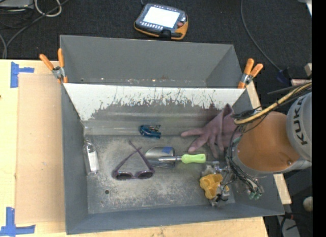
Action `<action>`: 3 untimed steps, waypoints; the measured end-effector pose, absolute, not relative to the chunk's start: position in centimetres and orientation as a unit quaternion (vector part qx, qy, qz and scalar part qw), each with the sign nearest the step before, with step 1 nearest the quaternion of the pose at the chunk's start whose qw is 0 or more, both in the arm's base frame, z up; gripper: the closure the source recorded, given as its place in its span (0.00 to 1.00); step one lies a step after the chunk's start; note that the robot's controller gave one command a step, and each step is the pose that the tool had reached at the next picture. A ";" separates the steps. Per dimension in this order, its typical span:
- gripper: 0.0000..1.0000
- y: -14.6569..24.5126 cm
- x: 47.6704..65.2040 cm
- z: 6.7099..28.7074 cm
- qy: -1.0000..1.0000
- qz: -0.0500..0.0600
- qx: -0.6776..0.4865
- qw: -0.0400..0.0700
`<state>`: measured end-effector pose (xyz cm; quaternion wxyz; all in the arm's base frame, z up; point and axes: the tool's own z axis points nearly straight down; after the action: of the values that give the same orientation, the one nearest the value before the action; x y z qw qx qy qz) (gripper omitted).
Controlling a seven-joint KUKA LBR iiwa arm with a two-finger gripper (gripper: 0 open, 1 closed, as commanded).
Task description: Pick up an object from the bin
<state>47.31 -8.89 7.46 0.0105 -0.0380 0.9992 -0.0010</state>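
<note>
In the camera view the tool (220, 189), apart or together I cannot tell, sits against a yellow lump (208, 181) in the bin's (153, 73) lower right corner, with a purple rubber hand (214, 129), a green-handled scoop (175, 158) and purple sunglasses (133, 168) nearby, and dark floor (102, 6) beyond.

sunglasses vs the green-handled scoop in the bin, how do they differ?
Colour: the sunglasses are purple; the scoop has a silvery metal bowl and a bright green handle. Build: the sunglasses are a thin frame with slim temples; the scoop is a bowl fixed to a separate handle. Pose: the sunglasses' temples point toward the bin's back wall, the scoop's handle toward the view's right. Both lie flat on the bin floor, side by side.
</note>
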 end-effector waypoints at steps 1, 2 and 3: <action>1.00 -8.8 47.0 9.0 0.999 0.000 -0.039 0.005; 1.00 -8.8 47.1 12.0 0.999 0.000 -0.039 0.006; 1.00 -8.8 47.2 14.6 0.999 0.000 -0.039 0.008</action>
<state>47.20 -8.81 14.58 0.0084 -0.0393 0.9992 -0.0005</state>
